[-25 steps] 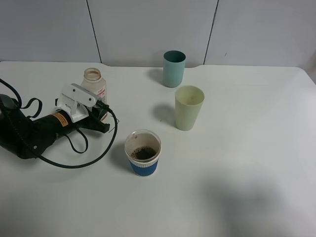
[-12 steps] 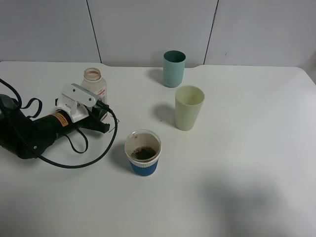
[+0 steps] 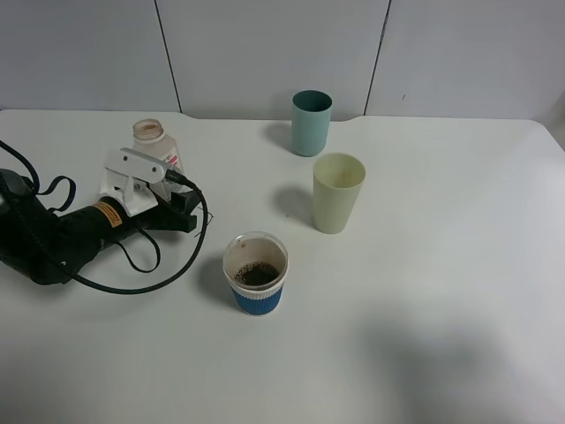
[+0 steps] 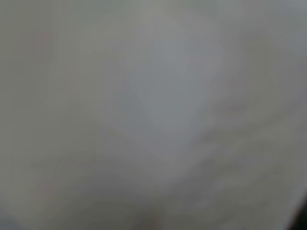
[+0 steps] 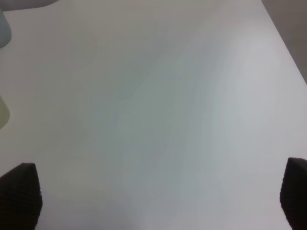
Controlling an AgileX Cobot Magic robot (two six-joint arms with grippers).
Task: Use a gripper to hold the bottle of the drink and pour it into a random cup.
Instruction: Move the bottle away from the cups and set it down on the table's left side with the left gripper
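Black-jawed left gripper (image 3: 163,190) at bottle (image 3: 152,146), grip unclear overhead, wrist view blurred blank.

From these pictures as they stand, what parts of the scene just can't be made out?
- Left wrist view: a pale blur throughout, nothing identifiable.
- High view: the bottle's lower body and liquid level are hidden behind the left gripper; whether its jaws touch the bottle is unclear.
- Right wrist view: only the right gripper's dark fingertips show, cut off by the edge, and slivers of two cups.
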